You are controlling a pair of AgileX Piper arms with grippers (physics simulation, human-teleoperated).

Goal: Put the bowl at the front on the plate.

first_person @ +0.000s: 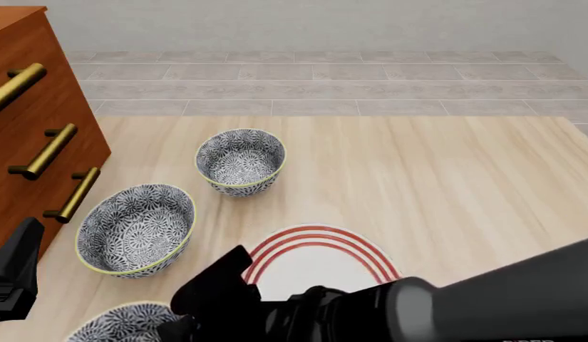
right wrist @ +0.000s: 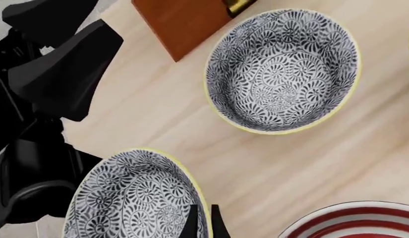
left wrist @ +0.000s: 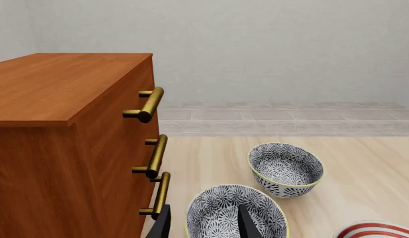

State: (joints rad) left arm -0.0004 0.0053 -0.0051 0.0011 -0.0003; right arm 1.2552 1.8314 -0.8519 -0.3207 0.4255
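Note:
The front bowl (right wrist: 128,201), black-and-white floral with a pale rim, lies at the near edge of the table (first_person: 446,185) and is cut off low in the front view (first_person: 117,324). My right gripper (right wrist: 203,225) is shut on its rim on the plate's side, one finger inside and one outside. The white plate (first_person: 318,267) with red rings lies just right of it, partly under my right arm (first_person: 398,313). My left gripper (left wrist: 204,225) stands open near the dresser, holding nothing.
Two more alike bowls sit behind: a middle one (first_person: 137,228) and a far one (first_person: 240,160). A wooden dresser (first_person: 28,107) with brass handles (first_person: 46,151) stands along the left. The left arm (right wrist: 45,94) is close to the front bowl's left.

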